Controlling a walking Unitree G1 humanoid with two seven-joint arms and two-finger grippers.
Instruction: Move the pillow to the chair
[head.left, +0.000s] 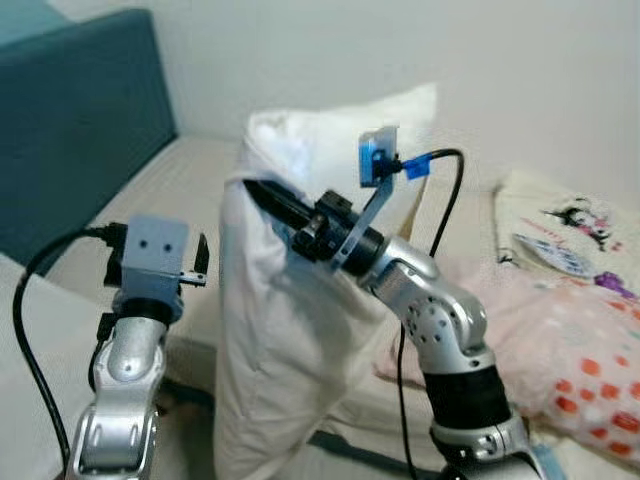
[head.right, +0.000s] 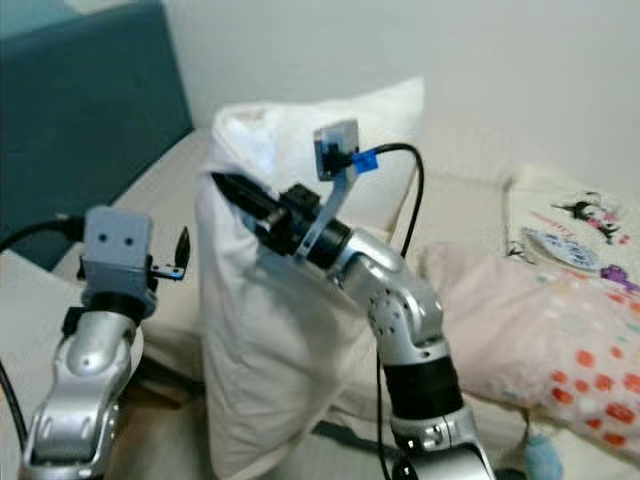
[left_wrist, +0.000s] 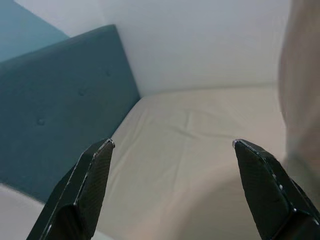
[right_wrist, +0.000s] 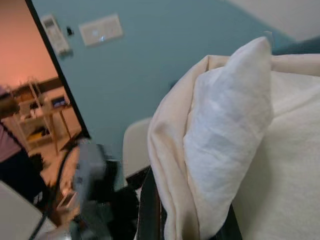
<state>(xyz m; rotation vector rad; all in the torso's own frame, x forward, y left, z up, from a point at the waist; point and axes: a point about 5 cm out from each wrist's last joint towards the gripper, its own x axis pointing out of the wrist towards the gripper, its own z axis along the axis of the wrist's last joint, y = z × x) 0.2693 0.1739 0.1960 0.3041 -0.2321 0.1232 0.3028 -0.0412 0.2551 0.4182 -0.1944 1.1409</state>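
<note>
A large white pillow (head.left: 285, 330) hangs upright in front of me, lifted above the cream bed (head.left: 165, 190). My right gripper (head.left: 262, 195) is shut on the pillow's upper left corner, and the bunched white fabric (right_wrist: 225, 135) sits between its black fingers. My left gripper (head.left: 200, 262) stands open just left of the pillow, apart from it, with nothing between its fingers (left_wrist: 92, 175). The pillow's own bulk hides the bed right behind it.
A teal headboard (head.left: 75, 120) rises at the back left, a pale wall behind. On the bed at the right lie a pink dotted blanket (head.left: 570, 350) and a printed cloth (head.left: 570, 235). A person (right_wrist: 12, 160) stands far off by a doorway.
</note>
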